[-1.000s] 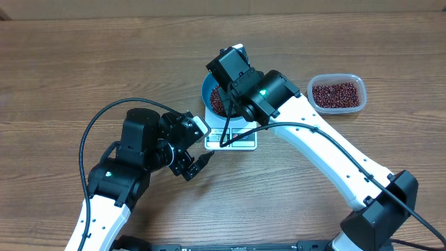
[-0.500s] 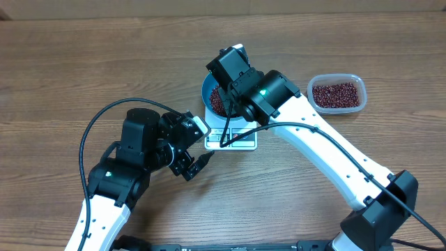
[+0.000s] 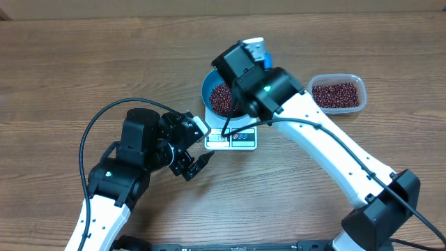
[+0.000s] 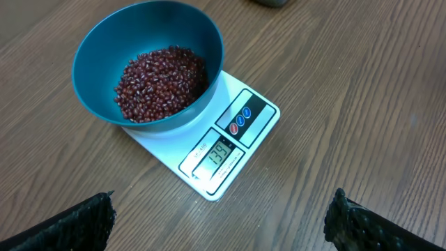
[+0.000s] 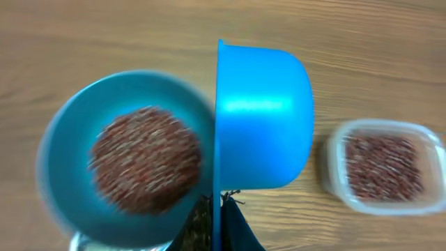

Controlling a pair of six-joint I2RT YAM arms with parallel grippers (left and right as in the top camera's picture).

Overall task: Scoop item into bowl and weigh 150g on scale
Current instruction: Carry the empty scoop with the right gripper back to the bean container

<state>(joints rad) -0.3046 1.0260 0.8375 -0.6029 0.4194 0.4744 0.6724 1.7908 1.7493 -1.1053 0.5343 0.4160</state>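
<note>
A brown wooden table with a plain lengthwise grain filled nearly the whole overhead view, and a pale beige strip ran along its far edge. A clear plastic tub, rectangular with rounded corners, stood upright on the table's right side, toward the far edge. A blue scoop was above the table, just left of the tub. It was tipped on its side: the flat rim stood vertical and faced left, and the smooth rounded bottom faced the tub. A soft highlight showed on its glossy outer wall. Whether anything lay inside the scoop could not be seen.
</note>
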